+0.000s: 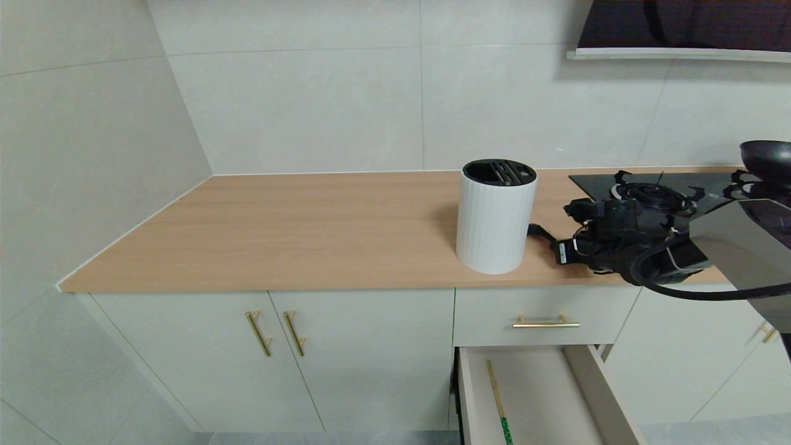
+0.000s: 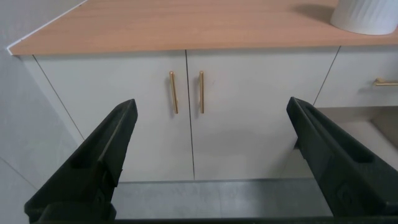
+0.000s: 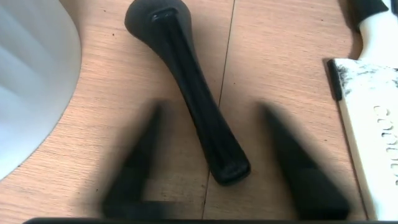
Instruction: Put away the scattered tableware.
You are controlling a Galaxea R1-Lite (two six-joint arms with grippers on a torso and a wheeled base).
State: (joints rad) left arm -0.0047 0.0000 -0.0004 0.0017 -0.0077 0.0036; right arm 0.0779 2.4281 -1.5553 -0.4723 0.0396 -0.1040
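R gripper [image 3: 211,112] is down, fingers apart, around black utensil [image 3: 186,81] by white holder [image 1: 494,216] nr countertop [image 1: 309,235] front edge, prob needing to clamp.

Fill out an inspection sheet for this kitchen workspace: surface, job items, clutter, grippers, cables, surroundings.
Surface: wooden countertop.
Job's things: white ribbed holder upright; black-handled utensil lying flat beside it; white patterned blade farther along; chopsticks in the open drawer.
Clutter: nothing seen.
Grippers: right gripper, jaws open either side of the utensil's handle; left gripper, jaws open, facing the cabinet doors.
Cables: black cable looped by the right arm.
Surroundings: stove with a pan; tiled wall.
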